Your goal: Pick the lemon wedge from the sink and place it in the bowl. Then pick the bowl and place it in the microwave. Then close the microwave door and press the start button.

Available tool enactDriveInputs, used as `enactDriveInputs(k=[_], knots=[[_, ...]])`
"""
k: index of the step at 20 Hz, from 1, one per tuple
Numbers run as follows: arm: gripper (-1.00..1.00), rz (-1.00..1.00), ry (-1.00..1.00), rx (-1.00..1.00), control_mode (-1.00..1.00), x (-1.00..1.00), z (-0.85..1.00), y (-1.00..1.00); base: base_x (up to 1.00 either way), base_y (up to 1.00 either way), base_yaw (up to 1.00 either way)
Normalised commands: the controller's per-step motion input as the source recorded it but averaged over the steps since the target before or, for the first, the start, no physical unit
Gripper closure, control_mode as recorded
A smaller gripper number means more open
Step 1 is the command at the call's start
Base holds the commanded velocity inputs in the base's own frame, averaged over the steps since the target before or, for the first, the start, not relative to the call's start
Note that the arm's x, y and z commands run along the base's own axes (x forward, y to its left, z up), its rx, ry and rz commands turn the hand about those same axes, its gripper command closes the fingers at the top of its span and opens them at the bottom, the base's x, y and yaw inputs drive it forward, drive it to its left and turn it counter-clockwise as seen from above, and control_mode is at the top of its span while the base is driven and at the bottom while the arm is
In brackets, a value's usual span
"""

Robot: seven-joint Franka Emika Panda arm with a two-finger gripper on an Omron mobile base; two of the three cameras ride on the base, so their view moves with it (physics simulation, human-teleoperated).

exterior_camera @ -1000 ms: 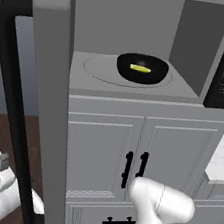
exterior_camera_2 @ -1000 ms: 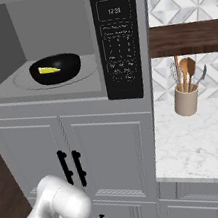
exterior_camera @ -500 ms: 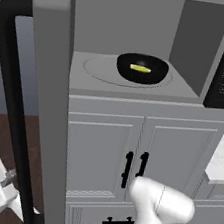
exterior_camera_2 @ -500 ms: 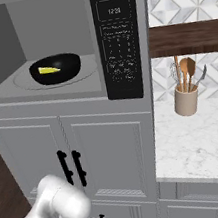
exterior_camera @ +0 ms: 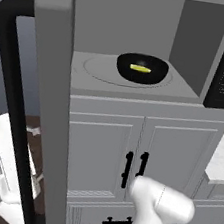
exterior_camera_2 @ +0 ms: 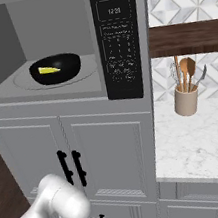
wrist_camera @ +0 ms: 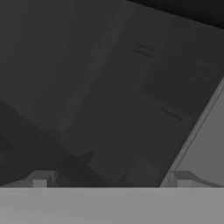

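One microwave is seen, with one door swung open and one control panel. One bowl is counted on the one turntable, and one lemon wedge in the bowl. Two cabinet doors are counted under the microwave, with two upright black handles at their meeting edges. One utensil holder is seen on the one marble counter, holding several utensils whose exact number cannot be told.
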Motion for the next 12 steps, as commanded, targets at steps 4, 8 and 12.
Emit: enactDriveInputs(k=[4, 8, 12], knots=[[-1.0, 0.29, 0.0, 0.38, -1.0, 0.0, 0.0, -0.69, 0.0, 0.0, 0.0], [-1.0, 0.36, 0.0, 0.36, -1.0, 0.01, 0.0, -0.76, 0.0, 0.0, 0.0], [-1.0, 0.44, 0.0, 0.33, -1.0, 0.02, 0.0, -0.81, 0.0, 0.0, 0.0]])
